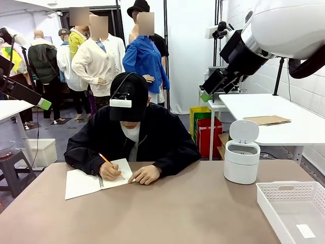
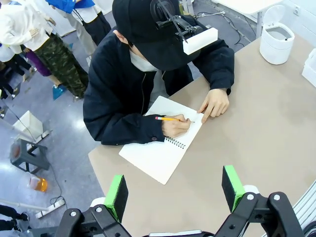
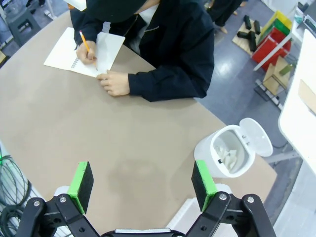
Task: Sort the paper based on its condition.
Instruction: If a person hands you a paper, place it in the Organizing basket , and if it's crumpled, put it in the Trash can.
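Desk: Since you're on the feeds, can you read any writing out there?

Operator: Nothing legible from where I sit. A small white slip lies flat in the white basket at my right near corner of the table, and it is too small for me to read. The person's notebook lies open with its spiral binding across the middle. The pencil in one hand touches the page, but I cannot make out any words.

Desk: Where's the paper?

Operator: Crumpled white paper sits down inside the white bin, whose lid is tipped open. The bin stands on the table's right side, between the person and the basket, apart from both.

Desk: Which way does it point?

Operator: I cannot tell. The wads are irregular lumps bunched together, with no long axis I can pick out.

Desk: And each gripper?

Operator: The left gripper hangs high over the table near the notebook, jaws wide, nothing between them. The right gripper is the same: spread wide and empty, above bare table, with the bin off to one side.
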`<state>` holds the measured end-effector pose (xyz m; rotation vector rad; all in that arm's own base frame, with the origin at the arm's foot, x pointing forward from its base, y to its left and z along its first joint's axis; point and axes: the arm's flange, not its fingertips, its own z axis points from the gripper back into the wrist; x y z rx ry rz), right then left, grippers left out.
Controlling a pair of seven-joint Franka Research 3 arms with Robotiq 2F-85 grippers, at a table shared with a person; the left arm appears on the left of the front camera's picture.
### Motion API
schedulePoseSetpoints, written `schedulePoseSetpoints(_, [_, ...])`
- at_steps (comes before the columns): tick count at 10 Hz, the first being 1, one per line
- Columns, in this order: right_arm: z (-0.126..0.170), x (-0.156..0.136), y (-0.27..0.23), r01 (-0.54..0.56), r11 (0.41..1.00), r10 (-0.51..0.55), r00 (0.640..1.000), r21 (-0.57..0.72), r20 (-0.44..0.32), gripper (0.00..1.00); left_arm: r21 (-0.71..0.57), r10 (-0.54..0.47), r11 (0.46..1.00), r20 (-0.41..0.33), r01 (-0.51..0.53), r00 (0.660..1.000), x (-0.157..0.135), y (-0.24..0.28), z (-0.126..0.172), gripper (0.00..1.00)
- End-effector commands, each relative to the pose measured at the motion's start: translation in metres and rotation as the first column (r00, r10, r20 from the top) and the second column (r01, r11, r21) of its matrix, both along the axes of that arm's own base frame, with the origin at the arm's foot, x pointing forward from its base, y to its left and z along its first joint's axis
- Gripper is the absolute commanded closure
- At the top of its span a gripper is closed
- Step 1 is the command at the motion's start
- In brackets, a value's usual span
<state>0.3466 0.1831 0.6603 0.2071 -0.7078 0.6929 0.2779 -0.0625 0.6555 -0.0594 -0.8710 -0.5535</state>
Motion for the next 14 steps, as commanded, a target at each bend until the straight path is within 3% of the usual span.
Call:
schedulePoseSetpoints(1, [-0.002, -0.001, -0.001, -0.007, 1.0, 0.007, 1.0, 0.008, -0.008, 0.0, 0.0, 0.0, 1.0, -0.008, 0.0, 1.0, -0.002, 0.001, -0.001, 0.0])
schedulePoseSetpoints(5, [0.0, 0.0, 0.0, 0.0, 1.0, 0.0, 1.0, 0.0, 0.0, 0.0, 0.0, 0.0, 1.0, -0.008, 0.0, 1.0, -0.002, 0.001, -0.001, 0.0])
schedulePoseSetpoints(9, [0.005, -0.014, 0.01, -0.073, 0.995, 0.076, 0.996, 0.063, -0.043, 0.0, 0.0, 0.0, 1.0, -0.008, 0.0, 1.0, -0.002, 0.001, -0.001, 0.0])
schedulePoseSetpoints(14, [0.005, -0.043, 0.021, -0.025, 0.999, 0.025, 1.0, 0.029, -0.011, 0.0, 0.0, 0.0, 1.0, -0.008, 0.0, 1.0, -0.002, 0.001, -0.001, 0.0])
